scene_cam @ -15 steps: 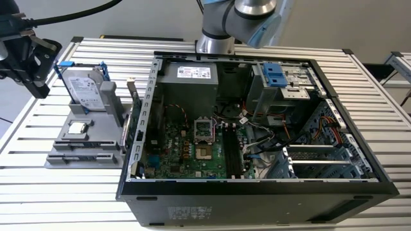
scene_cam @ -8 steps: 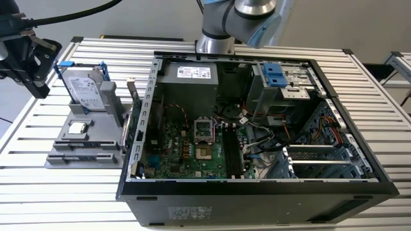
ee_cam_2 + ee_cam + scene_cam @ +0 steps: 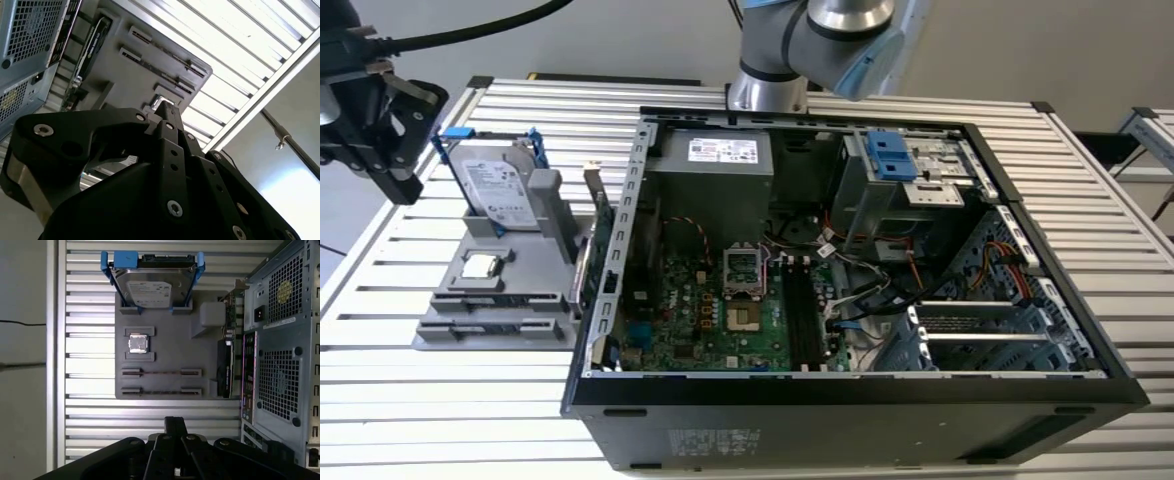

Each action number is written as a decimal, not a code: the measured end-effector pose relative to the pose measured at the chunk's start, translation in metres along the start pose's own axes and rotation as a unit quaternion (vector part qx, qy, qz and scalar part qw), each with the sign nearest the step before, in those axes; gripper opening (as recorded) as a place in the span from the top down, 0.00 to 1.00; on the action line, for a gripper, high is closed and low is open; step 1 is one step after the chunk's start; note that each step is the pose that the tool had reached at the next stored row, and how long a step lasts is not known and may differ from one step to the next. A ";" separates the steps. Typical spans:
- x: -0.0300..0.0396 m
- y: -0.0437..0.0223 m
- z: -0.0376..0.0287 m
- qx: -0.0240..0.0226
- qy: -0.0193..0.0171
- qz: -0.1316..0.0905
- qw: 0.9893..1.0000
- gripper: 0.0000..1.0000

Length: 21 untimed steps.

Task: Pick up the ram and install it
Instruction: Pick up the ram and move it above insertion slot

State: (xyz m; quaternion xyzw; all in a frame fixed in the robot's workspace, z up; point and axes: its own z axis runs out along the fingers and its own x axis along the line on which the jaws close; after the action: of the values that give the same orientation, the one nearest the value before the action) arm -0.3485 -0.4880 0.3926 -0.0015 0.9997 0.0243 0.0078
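Observation:
The ram shows in the first wrist view as two thin sticks standing on edge in the slots of a grey holder [image 3: 165, 340], one stick [image 3: 161, 372] above the other [image 3: 161, 391]. My gripper [image 3: 175, 424] hangs over the slatted table short of the holder, apart from both sticks. Its fingers are shut together with nothing between them. In the exterior view the gripper [image 3: 398, 182] is at the far left, above and to the left of the holder [image 3: 454, 325]. The second wrist view has the black fingertips [image 3: 167, 111] pointing toward the holder's edge [image 3: 150, 55].
The holder also carries a silver hard drive [image 3: 152, 287] with blue clips, a square processor [image 3: 138, 343] and a green expansion card [image 3: 226, 367]. Beside it lies the open computer case [image 3: 607, 300], with the motherboard [image 3: 707, 320] and long black memory slots [image 3: 798, 310] inside.

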 end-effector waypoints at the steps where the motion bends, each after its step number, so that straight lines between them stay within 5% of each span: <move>1: 0.0000 0.0000 0.0000 0.000 0.000 -0.002 1.000 1.00; 11: 0.0004 0.0000 0.0000 -0.001 0.002 -0.037 0.999 1.00; 21: 0.0004 0.0000 0.0000 -0.001 0.004 -0.085 0.996 1.00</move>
State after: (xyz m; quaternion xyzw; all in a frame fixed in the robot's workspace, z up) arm -0.3489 -0.4880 0.3926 -0.0868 0.9959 0.0249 0.0057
